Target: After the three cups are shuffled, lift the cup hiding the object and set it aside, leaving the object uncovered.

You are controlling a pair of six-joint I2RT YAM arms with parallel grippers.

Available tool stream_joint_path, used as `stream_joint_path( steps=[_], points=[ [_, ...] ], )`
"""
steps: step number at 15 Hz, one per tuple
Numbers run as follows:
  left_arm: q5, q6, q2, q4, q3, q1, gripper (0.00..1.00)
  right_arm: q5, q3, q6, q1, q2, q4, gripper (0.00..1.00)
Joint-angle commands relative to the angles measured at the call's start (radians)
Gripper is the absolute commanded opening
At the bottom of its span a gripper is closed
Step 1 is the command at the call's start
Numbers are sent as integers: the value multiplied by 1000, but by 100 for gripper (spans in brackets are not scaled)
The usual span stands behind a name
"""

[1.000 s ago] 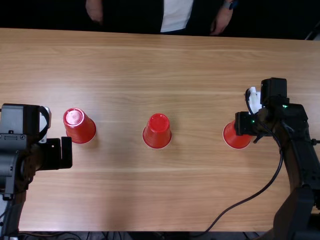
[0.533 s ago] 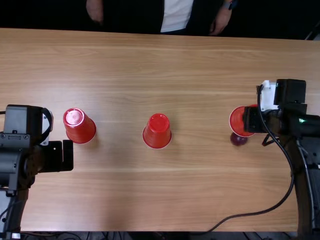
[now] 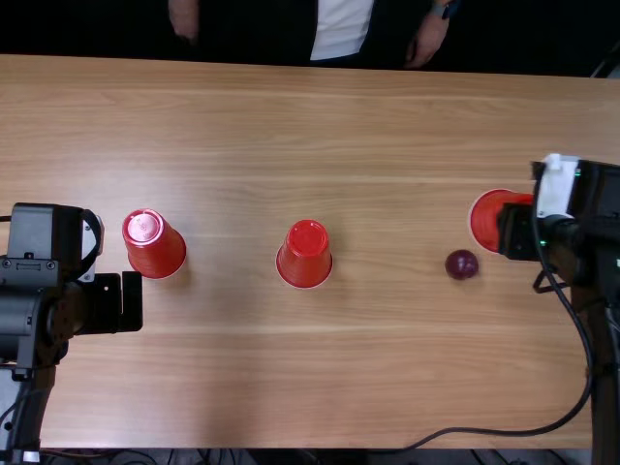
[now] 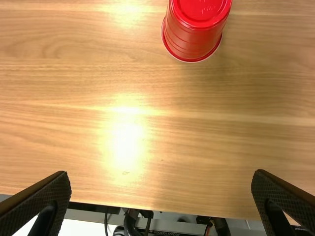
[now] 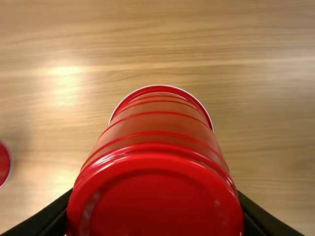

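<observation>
Three red cups are in the top view. The left cup (image 3: 153, 244) and the middle cup (image 3: 305, 255) stand upside down on the table. My right gripper (image 3: 513, 232) is shut on the third cup (image 3: 492, 219), holding it tilted off the wood just right of a small purple ball (image 3: 461, 264) that lies uncovered. In the right wrist view this cup (image 5: 157, 162) sits between the fingers of my right gripper (image 5: 155, 219), base toward the camera. My left gripper (image 3: 116, 302) is open, just near of the left cup (image 4: 197, 24); nothing is between its fingers (image 4: 42, 196).
A black cable (image 3: 542, 387) loops from the right arm over the table's near right part. The table's near edge (image 4: 157, 209) runs close under the left gripper. Bare wood (image 3: 387, 145) stretches beyond the cups to the far side.
The right gripper has lifted the right cup and carried it to the right, uncovering the purple ball where the cup stood. The left arm has hardly moved.
</observation>
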Motion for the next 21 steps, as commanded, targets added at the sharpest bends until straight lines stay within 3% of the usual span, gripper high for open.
stream_joint_path(
  steps=[1,5,9,15,16,17,18,21],
  points=[
    [9,-7,-8,2,-14,-10,100,15,-15,-4,-73,-61,0,0],
    [9,-5,-8,2,-14,-15,100,24,-164,-4,-193,-84,9,0],
    [9,-4,-6,4,-14,-29,100,21,-302,-4,-279,-79,17,0],
    [9,-2,-2,4,-14,-29,100,9,-365,3,-288,17,19,0],
    [9,-2,-2,4,-14,-27,100,9,-365,3,-288,27,19,19],
    [9,0,-3,4,-14,-27,100,11,-365,2,-285,33,19,78],
    [9,0,-5,4,-14,-27,100,13,-365,0,-285,34,17,100],
    [9,-2,-8,4,-14,-27,100,13,-350,-2,-279,22,19,100]
  ],
)
